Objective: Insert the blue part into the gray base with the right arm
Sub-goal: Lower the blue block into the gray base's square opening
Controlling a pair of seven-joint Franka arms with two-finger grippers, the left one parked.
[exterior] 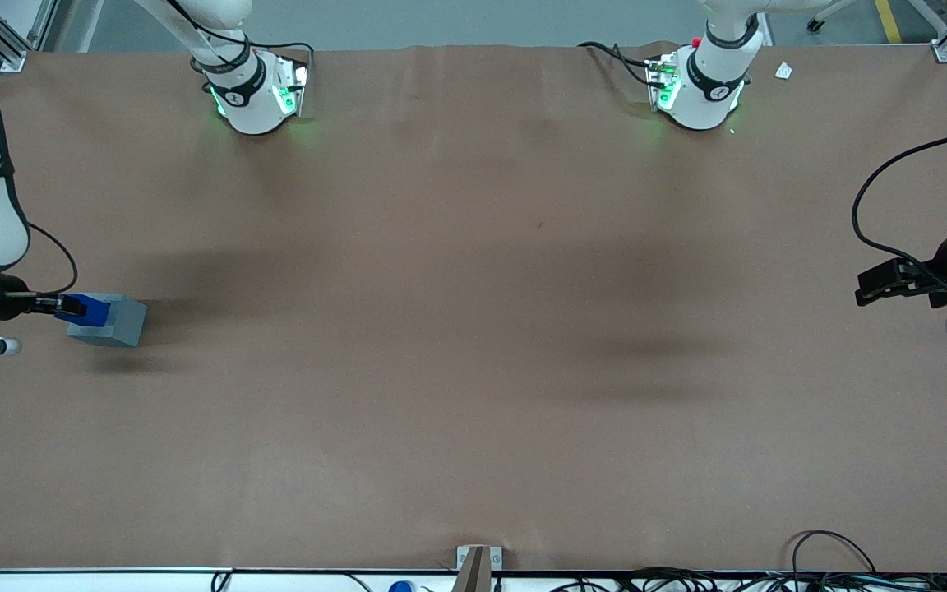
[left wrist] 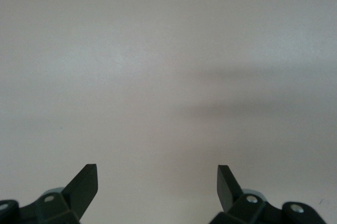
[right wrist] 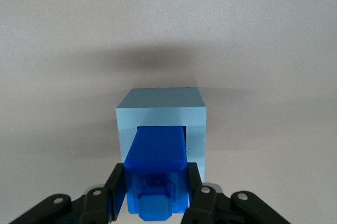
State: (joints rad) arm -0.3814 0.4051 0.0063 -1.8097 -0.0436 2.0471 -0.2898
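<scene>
At the working arm's end of the table, the gripper [exterior: 58,306] clamps the blue part [exterior: 89,308] right at the gray base [exterior: 112,321].

Closest to the wrist camera, the black fingers [right wrist: 120,182] press both sides of the blue part [right wrist: 157,174], so the gripper [right wrist: 157,191] is clenched on it rather than released. Past the fingers, the part's leading end sits within the square recess of the gray base [right wrist: 160,109], whose light walls frame it on both sides and above; how deep it has gone cannot be told. Farther on lies only the brown table [exterior: 473,329]. Judging by this, the pick-up and alignment are done and insertion looks begun; what seems left is seating the part fully and opening the fingers to let it go.
</scene>
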